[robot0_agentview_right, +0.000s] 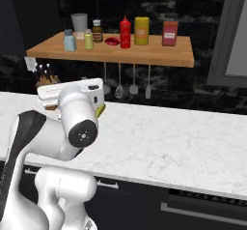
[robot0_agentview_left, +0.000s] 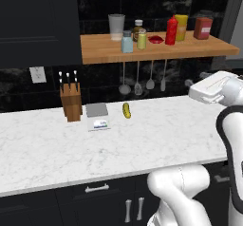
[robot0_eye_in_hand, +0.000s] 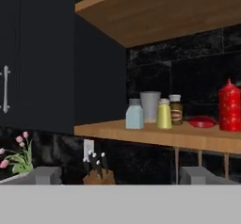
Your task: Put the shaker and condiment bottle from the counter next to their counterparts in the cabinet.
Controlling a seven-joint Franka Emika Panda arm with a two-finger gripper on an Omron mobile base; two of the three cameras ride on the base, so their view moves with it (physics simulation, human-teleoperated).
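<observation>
the shaker (robot0_agentview_left: pixel 141 39) and condiment bottle (robot0_agentview_left: pixel 171 31) stand on the cabinet (robot0_agentview_left: pixel 190 51) at upper centre, beside the pale blue shaker (robot0_agentview_left: pixel 126 42) and yellow bottle (robot0_agentview_left: pixel 181 27). the end effector (robot0_eye_in_hand: pixel 120 175) is released, empty. a careless swing could knock them over.

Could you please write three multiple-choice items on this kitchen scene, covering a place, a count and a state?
1. Where is the olive shaker?
A. on the counter
B. on the shelf, beside the blue shaker
C. in the knife block

2. How many utensils hang under the shelf?
A. two
B. four
C. six

3. How is the gripper?
A. open and empty
B. shut on the red bottle
C. shut on the pickle

Answers: 1 B, it stands next to the blue shaker; 2 B, four handles hang down; 3 A, the fingers stand wide apart with nothing between them.
</observation>
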